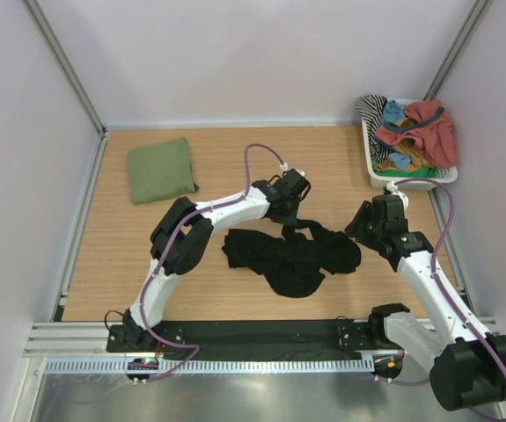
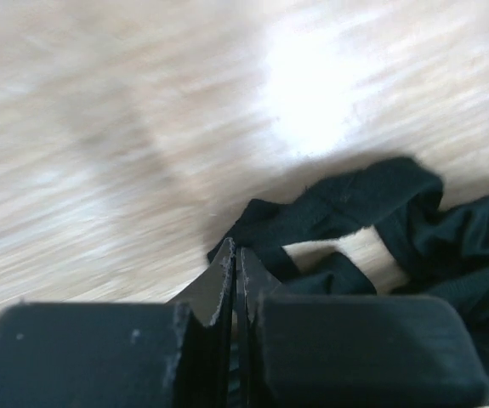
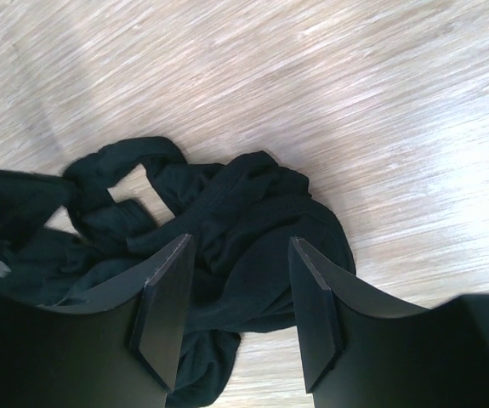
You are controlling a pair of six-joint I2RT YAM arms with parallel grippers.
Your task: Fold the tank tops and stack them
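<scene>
Two cloth tops show from the overhead camera. A folded olive green tank top (image 1: 159, 170) lies flat near the far left corner of the light wooden table (image 1: 235, 149), well apart from both my arms. A crumpled plain black tank top (image 1: 292, 255) sprawls in the middle of the table, between my arms. My left gripper (image 1: 290, 220) points down at the far edge of the black tank top, where its straps bunch. My right gripper (image 1: 359, 229) hangs just beside the garment's right end. A white plastic basket (image 1: 372, 167) sits at the far right corner, heaped with red, teal and striped clothes (image 1: 415, 132).

From my left wrist camera, my left gripper (image 2: 234, 255) has its fingers pressed tight together with no gap showing. The black tank top (image 2: 380, 204) lies ahead and to the right, one strap looping out over the blurred table (image 2: 99, 127). The near end of that strap runs right into my fingertips and looks nipped between them, though the blur keeps me from being sure how much cloth is caught.

From my right wrist camera, my right gripper (image 3: 240, 255) is spread, with nothing between its fingers. It hovers over the black tank top (image 3: 253, 204), whose rumpled rounded end fills the gap between the fingers from below. A strap loop lies off to the left, and bare table (image 3: 355, 102) shows beyond and to the right.
</scene>
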